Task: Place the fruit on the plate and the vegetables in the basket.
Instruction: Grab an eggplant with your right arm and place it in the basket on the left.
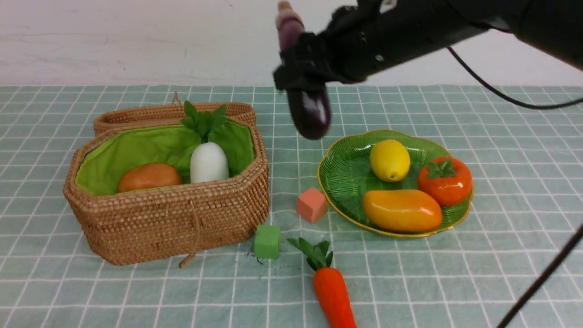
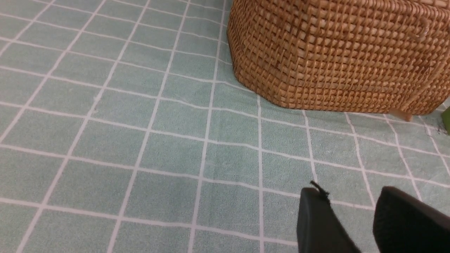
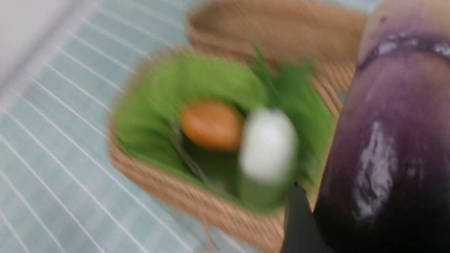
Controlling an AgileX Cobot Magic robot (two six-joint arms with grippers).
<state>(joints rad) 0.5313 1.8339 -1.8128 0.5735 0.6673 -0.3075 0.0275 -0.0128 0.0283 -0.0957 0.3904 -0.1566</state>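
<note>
The right gripper [image 1: 304,68] pinches the eggplant [image 1: 309,109] upright, clear of the table, at two o'clock of the basket [image 1: 168,218], ready to drop in

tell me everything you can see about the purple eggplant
The long, glossy dark purple toy eggplant looks like smooth plastic, with white highlights on its skin. It hangs nearly upright in the air, rounded fat end down, its paler purple-pink stem end pointing up. The right claw is clamped around its middle, and nothing else touches it. It is held above the green checked cloth, between the brown woven wicker basket and the ribbed green glass plate. In the right wrist view it fills one side, sharp.
</note>
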